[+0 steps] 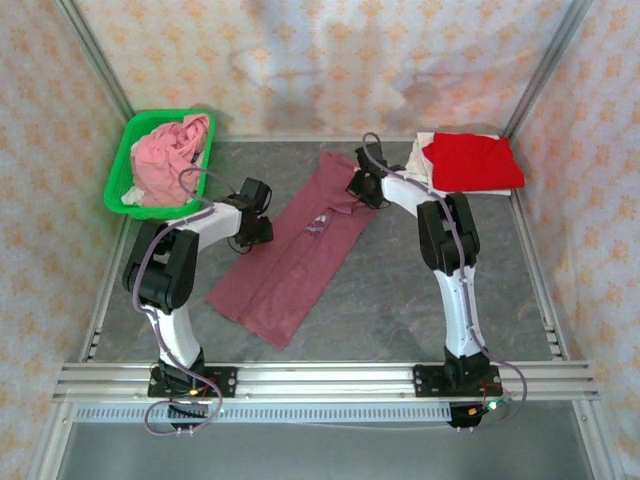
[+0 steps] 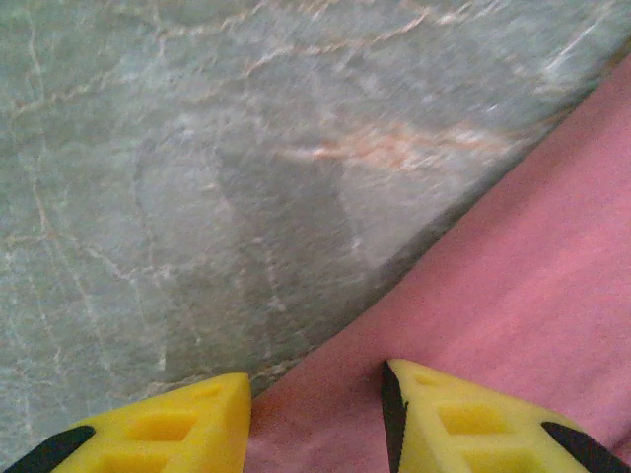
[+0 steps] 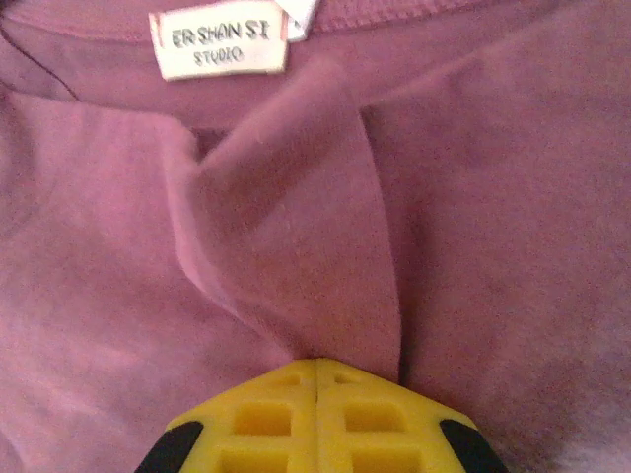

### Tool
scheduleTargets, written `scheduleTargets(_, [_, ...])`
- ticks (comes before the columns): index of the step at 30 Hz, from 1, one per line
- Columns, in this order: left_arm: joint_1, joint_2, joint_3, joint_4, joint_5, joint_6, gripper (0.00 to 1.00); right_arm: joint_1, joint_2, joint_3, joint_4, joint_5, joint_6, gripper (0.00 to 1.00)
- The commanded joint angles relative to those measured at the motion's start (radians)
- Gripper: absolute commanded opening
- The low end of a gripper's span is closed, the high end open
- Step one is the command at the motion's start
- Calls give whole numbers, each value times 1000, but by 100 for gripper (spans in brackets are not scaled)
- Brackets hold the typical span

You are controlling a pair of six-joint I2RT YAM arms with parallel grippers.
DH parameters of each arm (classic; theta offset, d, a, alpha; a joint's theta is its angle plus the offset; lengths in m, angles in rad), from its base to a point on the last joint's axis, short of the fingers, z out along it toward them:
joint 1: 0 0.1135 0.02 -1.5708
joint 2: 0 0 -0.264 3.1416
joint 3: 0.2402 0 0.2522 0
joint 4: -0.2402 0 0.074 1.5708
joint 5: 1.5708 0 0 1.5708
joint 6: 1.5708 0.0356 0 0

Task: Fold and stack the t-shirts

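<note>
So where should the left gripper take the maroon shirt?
Its left long edge, coming in from the table side: the maroon shirt lies flat, so only that edge offers a lip, and the open left gripper straddles it.

maroon t-shirt (image 1: 300,260): soft matt cloth | table (image 1: 400,290): smooth veined stone-look | basket (image 1: 120,175): glossy green plastic | rail (image 1: 330,375): brushed metal

The spread shirt (image 1: 300,255) lies mid-table (image 1: 400,300) before me; basket (image 1: 118,185) of shirts (image 1: 165,155) far left, stack (image 1: 470,162) far right.
</note>
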Motion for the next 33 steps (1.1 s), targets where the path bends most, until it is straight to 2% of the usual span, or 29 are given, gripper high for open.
scheduleTargets(1, [22,-26,-44,-16,-1,4,40,-6,-5,-20,-73,81,-19,0])
scheduleTargets(6, [17,-40,-100,-14,64,-4,37,-12,64,23,-67,30,-39,0])
scheduleTargets(10, [-24,-114,-137,-41,97,-17,37,-15,143,102,-56,-11,-22,0])
scheduleTargets(15, [-87,-217,-155,-21,178,-64,39,-28,291,325,-23,-84,-32,0])
scheduleTargets(19, [-116,-218,-122,-20,219,-67,39,-48,414,614,-80,-190,-54,4])
scheduleTargets(22, [-116,-217,-106,-19,198,-66,39,-49,391,700,-139,-214,-90,8])
scheduleTargets(24, [-115,-213,-96,-16,170,-66,39,-49,309,620,-130,-211,-99,10])
scheduleTargets(29, [-115,-158,-75,11,119,-66,39,-35,16,203,13,-161,-99,14])
scheduleTargets(31, [-115,-126,-71,32,108,-67,39,-24,-71,62,41,-148,-95,13])
scheduleTargets(33, [-115,-97,-63,34,109,-67,39,-6,-136,-58,58,-129,-93,8])
